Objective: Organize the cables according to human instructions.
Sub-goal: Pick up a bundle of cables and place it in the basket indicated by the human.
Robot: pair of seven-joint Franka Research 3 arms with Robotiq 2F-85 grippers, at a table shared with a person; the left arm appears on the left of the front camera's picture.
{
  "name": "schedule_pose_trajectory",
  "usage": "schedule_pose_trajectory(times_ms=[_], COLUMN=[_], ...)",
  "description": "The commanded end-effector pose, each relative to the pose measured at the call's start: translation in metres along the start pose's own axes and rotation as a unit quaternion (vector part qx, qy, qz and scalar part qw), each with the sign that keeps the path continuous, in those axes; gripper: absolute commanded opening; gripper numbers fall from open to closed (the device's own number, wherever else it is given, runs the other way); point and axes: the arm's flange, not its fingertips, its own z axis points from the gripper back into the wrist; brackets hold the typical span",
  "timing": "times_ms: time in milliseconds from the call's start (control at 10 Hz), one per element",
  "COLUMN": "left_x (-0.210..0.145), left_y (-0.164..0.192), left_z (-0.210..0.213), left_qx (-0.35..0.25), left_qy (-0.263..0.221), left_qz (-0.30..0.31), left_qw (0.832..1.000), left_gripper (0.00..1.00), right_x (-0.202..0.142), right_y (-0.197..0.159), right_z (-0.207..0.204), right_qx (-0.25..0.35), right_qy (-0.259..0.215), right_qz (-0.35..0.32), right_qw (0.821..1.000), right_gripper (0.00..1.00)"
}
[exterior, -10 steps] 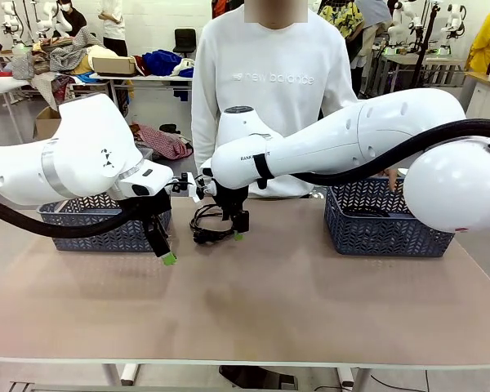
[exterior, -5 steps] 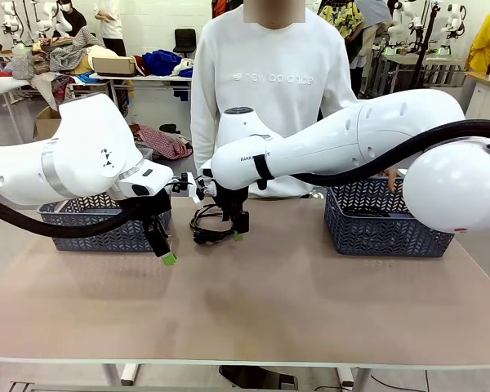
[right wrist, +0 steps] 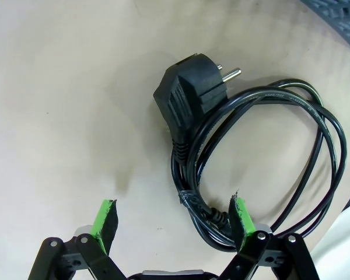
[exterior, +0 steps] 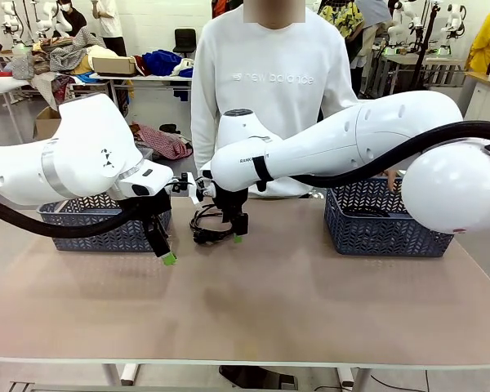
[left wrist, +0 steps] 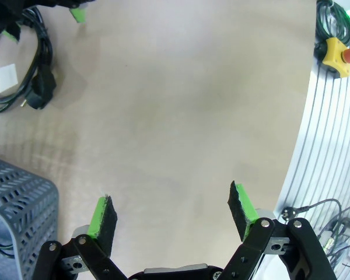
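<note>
right arm [exterior: 343, 139] barely moved, nothing else moved

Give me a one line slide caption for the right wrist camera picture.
Right gripper open just above the table, one green-padded finger beside a coiled black power cord and its plug.

Table [exterior: 294, 302]: beige top.
On it: left basket [exterior: 98, 233], right basket [exterior: 384, 229], one coiled cable [right wrist: 262, 163] between them, nearer the left.

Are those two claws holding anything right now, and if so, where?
Nothing is held. The right gripper hangs open over the coiled power cord; the left gripper is open above bare table.
</note>
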Motion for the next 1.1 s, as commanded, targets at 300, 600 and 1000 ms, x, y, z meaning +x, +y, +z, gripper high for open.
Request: schedule_pose_trajectory(times_ms=[300, 600, 1000], left_x=[-0.0014, -0.0014, -0.0014], left_y=[0.0001, 0.0001, 0.0001], left_z=[0.0008, 0.0008, 0.0008], left_qx=[0.000, 0.000, 0.000], left_qy=[-0.001, -0.001, -0.001], left_qz=[0.004, 0.004, 0.004], left_qw=[1.000, 1.000, 1.000], left_gripper=[1.00, 1.00, 1.00], right_x=[0.0095, 0.0068, 0.0038], right_y=[-0.0139, -0.0137, -0.0147], right_z=[-0.0042, -0.0025, 0.0004], right_qx=[0.014, 0.015, 0.016], right_qy=[-0.001, 0.001, 0.006], right_qz=[-0.031, -0.041, -0.046], right_qw=[0.999, 0.999, 0.999], right_gripper=[1.00, 0.78, 0.39])
